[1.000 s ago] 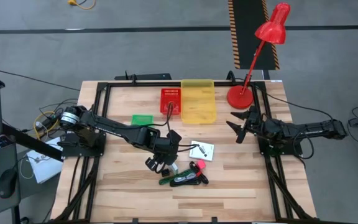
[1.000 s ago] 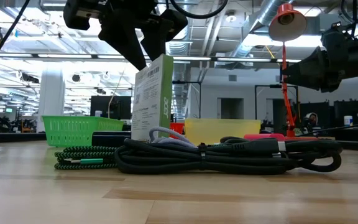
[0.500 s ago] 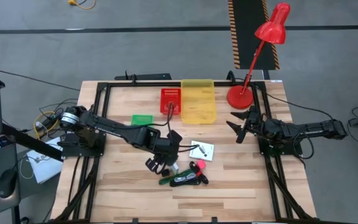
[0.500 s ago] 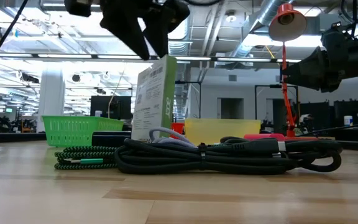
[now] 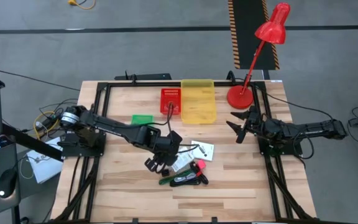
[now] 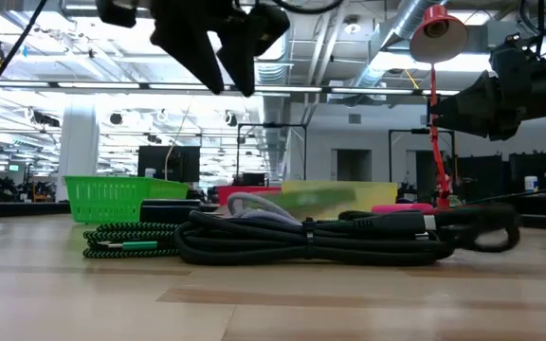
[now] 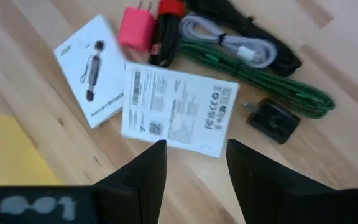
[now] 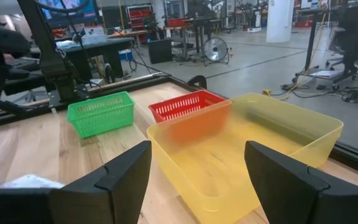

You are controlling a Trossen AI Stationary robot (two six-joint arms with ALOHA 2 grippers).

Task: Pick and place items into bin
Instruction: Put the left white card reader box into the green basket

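Items for the task lie in a loose cluster near the middle of the wooden table (image 5: pixel 229 186), toward its near edge. A white box with printed labels (image 7: pixel 178 109) lies flat on the wood, directly under the left pincer (image 7: pixel 194 165). Just beside it is a white square packet with a black mark (image 7: pixel 94 68). A pink plug-shaped piece (image 7: pixel 138 28) touches a red-tipped item next to the packet. Past these, a green braided cable (image 7: pixel 253 81), a white cable (image 7: pixel 229 45) and a thick black cable (image 6: pixel 349 237) lie bundled together. A small black block (image 7: pixel 273 120) sits on the wood close to the green cable.

Above the cluster the left pincer hangs with its two dark fingers spread apart, gripping nothing.

At the far side of the table stand three containers. A yellow bin (image 5: pixel 198 101) is in the middle, a red basket (image 5: pixel 170 99) touches its left side, and a green basket (image 5: pixel 142 119) sits farther left and nearer. A red desk lamp (image 5: pixel 253 56) stands to the right of the yellow bin.

By the right edge of the table the right pincer (image 5: pixel 240 122) waits in the air, fingers wide and empty, pointing toward the yellow bin.
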